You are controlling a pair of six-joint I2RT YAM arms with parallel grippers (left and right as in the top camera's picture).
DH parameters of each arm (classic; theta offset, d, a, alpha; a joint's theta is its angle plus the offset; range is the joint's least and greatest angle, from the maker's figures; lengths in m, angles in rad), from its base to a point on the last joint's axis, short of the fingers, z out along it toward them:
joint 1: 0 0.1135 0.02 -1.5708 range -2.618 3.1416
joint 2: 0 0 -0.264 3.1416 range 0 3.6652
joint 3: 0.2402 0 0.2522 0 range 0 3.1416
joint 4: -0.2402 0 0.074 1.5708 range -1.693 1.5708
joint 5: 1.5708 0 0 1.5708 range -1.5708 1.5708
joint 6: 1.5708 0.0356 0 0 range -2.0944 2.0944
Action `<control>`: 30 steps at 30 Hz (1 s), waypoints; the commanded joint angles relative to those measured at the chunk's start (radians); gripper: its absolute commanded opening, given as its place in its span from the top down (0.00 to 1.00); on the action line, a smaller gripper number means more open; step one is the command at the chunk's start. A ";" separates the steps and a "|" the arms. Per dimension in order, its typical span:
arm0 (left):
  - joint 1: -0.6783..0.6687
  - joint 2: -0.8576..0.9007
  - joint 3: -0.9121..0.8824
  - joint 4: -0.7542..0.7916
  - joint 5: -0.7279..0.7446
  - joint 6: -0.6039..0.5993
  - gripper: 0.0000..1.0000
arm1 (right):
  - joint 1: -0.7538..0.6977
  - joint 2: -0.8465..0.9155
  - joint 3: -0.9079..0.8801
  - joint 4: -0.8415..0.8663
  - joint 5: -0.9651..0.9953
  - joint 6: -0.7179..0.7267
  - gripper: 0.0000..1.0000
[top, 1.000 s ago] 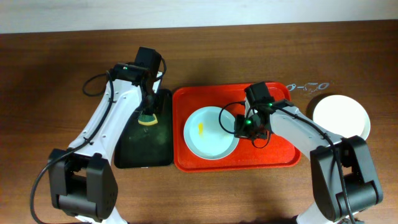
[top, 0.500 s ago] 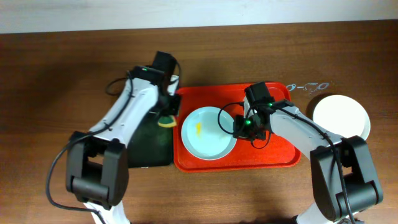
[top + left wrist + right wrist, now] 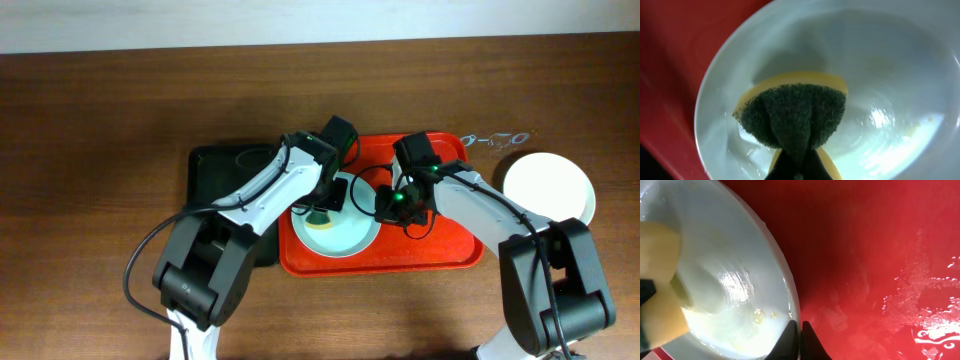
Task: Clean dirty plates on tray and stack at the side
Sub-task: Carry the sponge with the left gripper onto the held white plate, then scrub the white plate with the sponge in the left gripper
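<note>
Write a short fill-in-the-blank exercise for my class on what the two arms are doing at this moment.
1. The left gripper is shut on a green-and-yellow ____.
2. The plate being cleaned lies on the ____ tray.
3. The right gripper is shut on that plate's ____.
4. Another white plate rests off the tray, on the robot's ____ side.

Missing words: sponge; red; rim; right.
</note>
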 commanded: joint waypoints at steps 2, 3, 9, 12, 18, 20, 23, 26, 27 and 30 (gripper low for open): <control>0.036 0.029 0.000 0.008 -0.010 0.002 1.00 | 0.011 0.003 0.011 -0.001 -0.009 0.008 0.96; 0.050 0.030 0.000 0.007 -0.009 0.003 1.00 | 0.011 0.003 0.011 -0.001 -0.009 0.008 0.96; 0.051 0.058 -0.001 0.003 -0.009 0.055 1.00 | 0.011 0.003 0.011 -0.001 -0.009 0.008 0.96; 0.051 0.107 -0.002 0.003 -0.009 0.055 1.00 | 0.011 0.003 0.011 -0.001 -0.009 0.007 0.96; 0.050 0.148 -0.021 0.021 0.124 0.112 1.00 | 0.011 0.003 0.011 -0.001 -0.009 0.004 0.96; 0.043 0.148 -0.033 0.041 0.209 0.140 1.00 | 0.011 0.003 0.011 -0.001 -0.009 0.004 0.96; 0.019 0.148 -0.034 0.042 0.277 0.160 1.00 | 0.011 0.003 0.011 -0.001 -0.009 0.004 0.96; 0.005 0.148 -0.034 0.042 0.279 0.161 1.00 | 0.011 0.003 0.011 0.000 -0.009 0.004 0.96; -0.002 0.148 -0.034 0.042 0.278 0.171 1.00 | 0.011 0.003 0.011 0.000 -0.009 0.004 0.96; -0.017 0.147 -0.034 0.042 0.278 0.182 1.00 | 0.011 0.003 0.011 0.000 -0.009 0.004 0.96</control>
